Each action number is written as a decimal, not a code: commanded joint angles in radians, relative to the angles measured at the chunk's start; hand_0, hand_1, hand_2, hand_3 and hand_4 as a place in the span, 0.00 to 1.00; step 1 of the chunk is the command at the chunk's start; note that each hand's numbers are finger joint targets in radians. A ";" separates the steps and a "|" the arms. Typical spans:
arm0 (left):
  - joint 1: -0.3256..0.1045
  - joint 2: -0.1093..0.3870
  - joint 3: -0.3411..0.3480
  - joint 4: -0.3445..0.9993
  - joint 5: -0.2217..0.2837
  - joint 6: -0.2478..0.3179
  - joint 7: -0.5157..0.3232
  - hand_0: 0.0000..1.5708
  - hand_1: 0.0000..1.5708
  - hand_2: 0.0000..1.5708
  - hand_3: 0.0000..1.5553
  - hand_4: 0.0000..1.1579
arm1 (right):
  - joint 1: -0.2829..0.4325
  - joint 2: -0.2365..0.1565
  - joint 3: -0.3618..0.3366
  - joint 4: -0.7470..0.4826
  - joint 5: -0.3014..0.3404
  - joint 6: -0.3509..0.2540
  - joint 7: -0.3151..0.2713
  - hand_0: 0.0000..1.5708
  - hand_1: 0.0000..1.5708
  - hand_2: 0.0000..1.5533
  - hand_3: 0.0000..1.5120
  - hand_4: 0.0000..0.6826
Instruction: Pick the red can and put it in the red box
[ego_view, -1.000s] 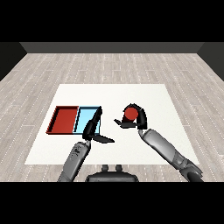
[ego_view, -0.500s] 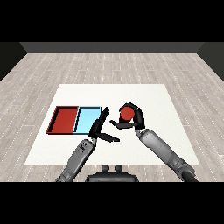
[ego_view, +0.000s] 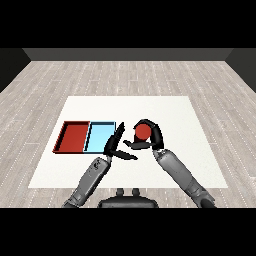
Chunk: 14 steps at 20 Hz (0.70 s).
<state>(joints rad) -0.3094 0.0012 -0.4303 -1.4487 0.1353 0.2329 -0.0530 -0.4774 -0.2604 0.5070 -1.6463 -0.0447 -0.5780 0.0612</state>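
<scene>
Fingers first: the right hand (ego_view: 150, 137) had its fingers and thumb curled around the red can (ego_view: 143, 131), so it was clearly gripping it, with the can's red top peeking out between them. The left hand (ego_view: 116, 146) was different, fingers straight and relaxed, holding nothing, thumb sticking out sideways toward the can.

There's only the head view to go by. Using the red tray (ego_view: 61, 141) as the landmark: the can was well off to the right of it, with the whole light blue tray (ego_view: 100, 135) lying between them. The blue tray sat touching the red tray's right edge. The left hand hovered just past the blue tray's right edge, so it was basically parked in the lane between the can and the red tray. Couldn't tell whether the can was lifted off the white table (ego_view: 190, 120) or resting on it.

What could go wrong, as I see it: the right hand has to cross over the left hand and the blue tray to reach the red one. If the left hand doesn't get out of the way, the two could bump. Stopping short would also land the can in the blue tray instead.
</scene>
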 joint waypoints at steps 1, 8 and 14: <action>0.071 -0.001 0.007 -0.045 -0.020 -0.021 0.013 0.00 0.00 0.00 0.00 0.00 | 0.025 0.087 -0.016 0.008 0.055 0.030 -0.012 0.93 0.93 0.92 0.91 0.83; 0.040 -0.001 0.001 0.029 0.013 -0.005 -0.029 0.00 0.00 0.00 0.00 0.00 | -0.085 0.169 -0.079 0.044 0.121 0.108 0.086 0.94 0.94 0.93 0.91 0.82; -0.042 -0.001 0.090 0.050 0.033 -0.043 0.030 0.00 0.00 0.00 0.00 0.00 | 0.003 0.257 -0.016 0.011 0.205 0.075 0.060 0.94 0.94 0.92 0.91 0.80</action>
<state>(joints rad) -0.3226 0.0003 -0.3995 -1.4086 0.1562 0.2206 -0.0537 -0.4791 -0.0559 0.4504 -1.6259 0.1167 -0.4766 0.1008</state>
